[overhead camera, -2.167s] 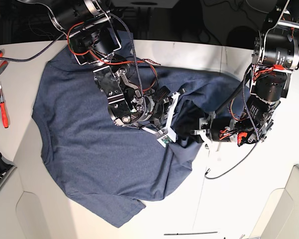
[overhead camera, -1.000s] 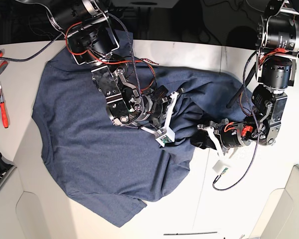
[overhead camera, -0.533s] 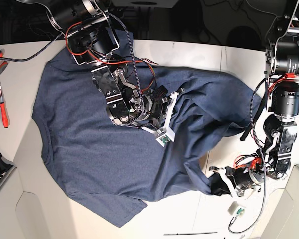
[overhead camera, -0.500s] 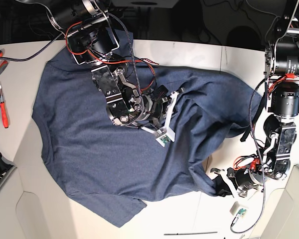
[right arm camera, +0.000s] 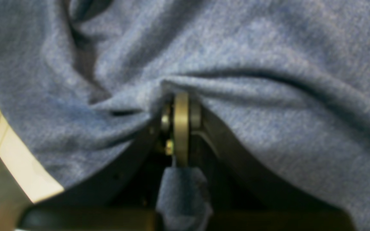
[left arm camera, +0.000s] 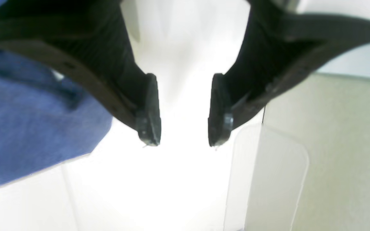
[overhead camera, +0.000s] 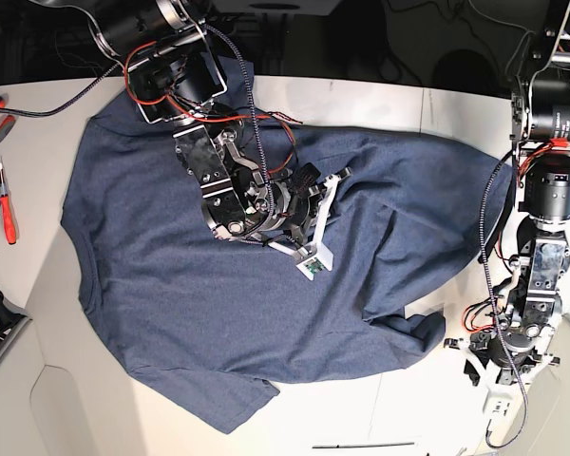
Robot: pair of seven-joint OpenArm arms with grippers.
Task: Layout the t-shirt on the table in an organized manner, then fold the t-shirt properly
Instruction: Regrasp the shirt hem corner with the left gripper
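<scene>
Clearly the laying-out is only partly done. In the base view the t-shirt (overhead camera: 237, 285) covers the left and middle of the table (overhead camera: 361, 100), its body mostly flat, one sleeve reaching toward the lower left of the frame and a rumpled flap lying at lower centre-right, just beside the left gripper (overhead camera: 483, 366). No white lettering shows, so the print is probably face down or hidden.

The left gripper sits at the lower right of the base view, off the cloth. Its wrist view shows the left gripper (left arm camera: 183, 141) with jaws spread apart, nothing between the pads, bare bright tabletop under them and the shirt's edge (left arm camera: 27, 134) in the left part of that frame, apart from the fingers.

The right gripper (overhead camera: 299, 228) is over the middle of the shirt, in the upper centre of the base view. In its wrist view the right gripper (right arm camera: 180, 109) has its fingertips pressed together with a ridge of blue fabric (right arm camera: 236, 96) gathered at them; it looks to be pinching a fold of the shirt, with creases running out from that spot.

As I judge it, what remains is most of the job: the rumpled flap at lower right and the puckers around the pinch need smoothing, the sleeves need squaring, and no fold has been made yet.
</scene>
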